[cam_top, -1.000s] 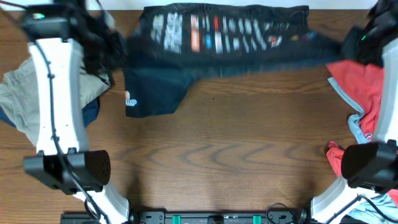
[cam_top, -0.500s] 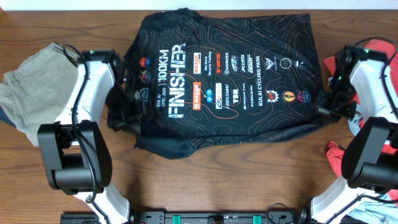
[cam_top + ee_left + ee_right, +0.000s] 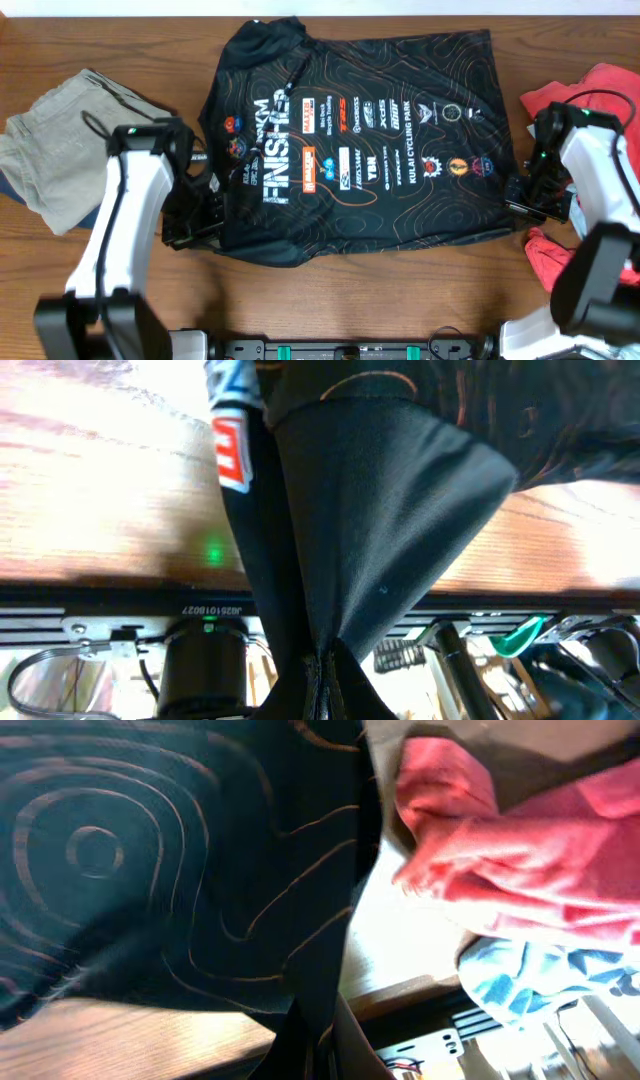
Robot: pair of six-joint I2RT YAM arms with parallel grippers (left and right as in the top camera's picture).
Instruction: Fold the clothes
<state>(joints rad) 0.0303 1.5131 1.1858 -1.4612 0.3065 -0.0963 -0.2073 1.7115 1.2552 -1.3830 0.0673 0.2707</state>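
Note:
The black jersey [image 3: 380, 150] with orange contour lines and sponsor logos is spread out, its near edge held up off the table, print up, collar at the left. My left gripper [image 3: 205, 225] is shut on its near left corner; in the left wrist view the black cloth [image 3: 370, 540] runs taut into the jaws. My right gripper [image 3: 522, 195] is shut on its near right corner; the right wrist view shows the black cloth [image 3: 180, 870] pinched between the jaws.
A beige-khaki garment [image 3: 55, 150] lies at the left edge. A red shirt [image 3: 585, 95] and a light blue cloth [image 3: 520, 980] lie at the right edge. Bare wooden table [image 3: 380, 290] lies in front of the jersey.
The jersey went from a bunched strip at the back to spread out with its near edge held up. Both grippers pulled its near edge towards the front.

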